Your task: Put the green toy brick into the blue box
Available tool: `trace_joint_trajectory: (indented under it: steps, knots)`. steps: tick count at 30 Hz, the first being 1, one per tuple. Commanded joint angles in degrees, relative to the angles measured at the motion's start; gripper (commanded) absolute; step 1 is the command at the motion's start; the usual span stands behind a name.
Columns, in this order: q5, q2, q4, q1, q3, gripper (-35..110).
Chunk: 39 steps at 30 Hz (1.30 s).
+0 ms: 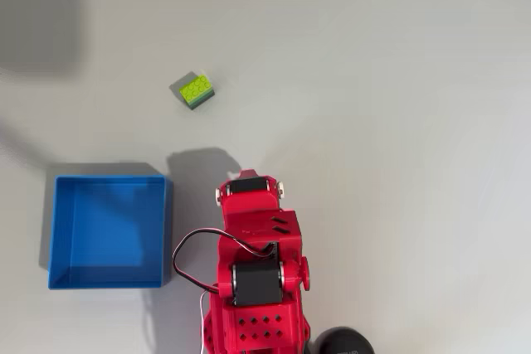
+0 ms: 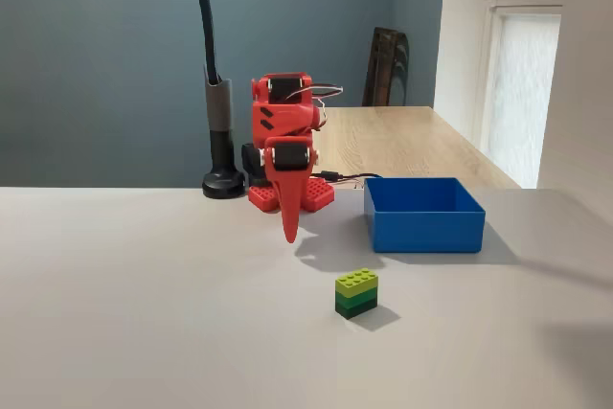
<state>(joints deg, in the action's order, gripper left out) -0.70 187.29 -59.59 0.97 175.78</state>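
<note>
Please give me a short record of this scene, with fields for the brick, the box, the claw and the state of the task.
brick: green toy brick stands on the table, studs up, free
box: blue box beside the red arm, nothing inside
claw: claw points down at the table, closed, holding nothing
brick and claw: apart, no contact
task state: brick not yet picked up

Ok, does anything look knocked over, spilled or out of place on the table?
Nothing stands out. The brick sits upright on the table, apart from the box, which sits flat. The gripper points down beside them, touching neither.
</note>
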Motion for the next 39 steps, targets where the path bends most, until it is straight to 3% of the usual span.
trace_joint_trajectory:
  steps: [1, 7, 17, 25, 29, 39]
  knots:
    - [-1.1, 0.2, 0.8, 1.0, -4.9, 0]
    - [-2.8, -4.1, 0.8, 2.5, -14.3, 0]
    - [-7.0, -31.8, -0.1, 4.0, -38.1, 0]
    - [-11.7, -50.4, -8.1, 6.2, -53.8, 0]
    - [-13.0, -58.0, -11.7, 6.8, -58.8, 17]
    - [-16.9, -73.9, -12.7, 7.3, -68.6, 33]
